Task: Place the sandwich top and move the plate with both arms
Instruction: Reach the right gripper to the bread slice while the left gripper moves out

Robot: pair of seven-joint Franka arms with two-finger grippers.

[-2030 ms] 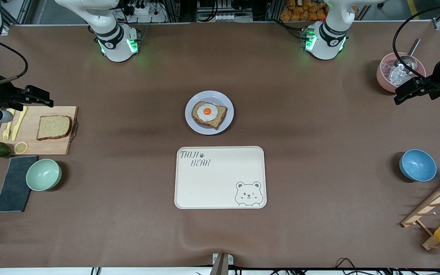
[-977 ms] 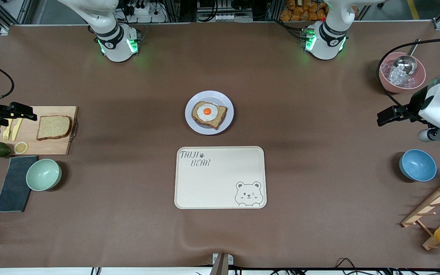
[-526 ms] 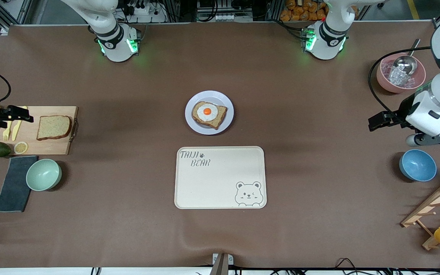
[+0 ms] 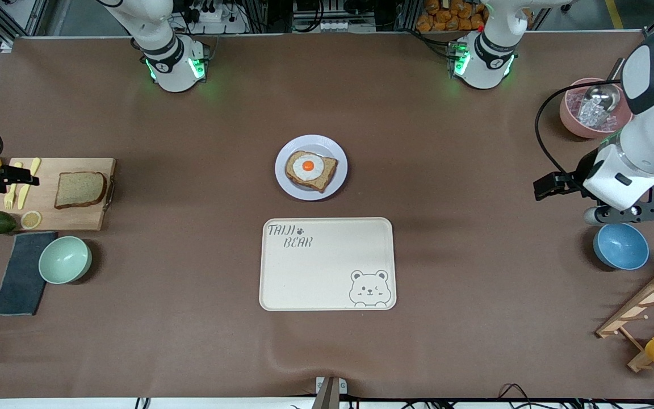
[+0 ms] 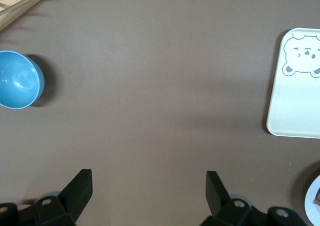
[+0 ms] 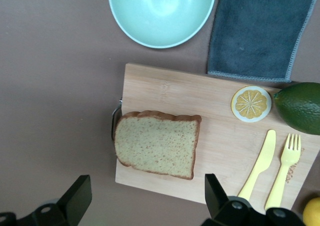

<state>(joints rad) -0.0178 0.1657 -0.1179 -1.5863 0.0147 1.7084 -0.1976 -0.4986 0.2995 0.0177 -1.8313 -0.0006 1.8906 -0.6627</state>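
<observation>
right gripper (image 4: 26, 180) spread over cutting board (image 4: 77, 213) | right wrist and front views show sandwich top (image 6: 157, 144) whole | left gripper (image 5: 149, 188) spread above bare counter (image 4: 474, 255) | plate (image 4: 335, 153) at tray's (image 4: 327, 295) 12 o'clock

three bowls (image 4: 65, 259), two bread slices (image 4: 80, 189)

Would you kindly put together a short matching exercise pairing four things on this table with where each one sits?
Things:
1. sandwich top
2. fried egg
3. metal scoop
4. plate

Places:
A. in the pink bowl
B. between the robot bases and the bear tray
C. on the wooden board
D. on a bread slice

Pairs: 1-C, 2-D, 3-A, 4-B
</observation>
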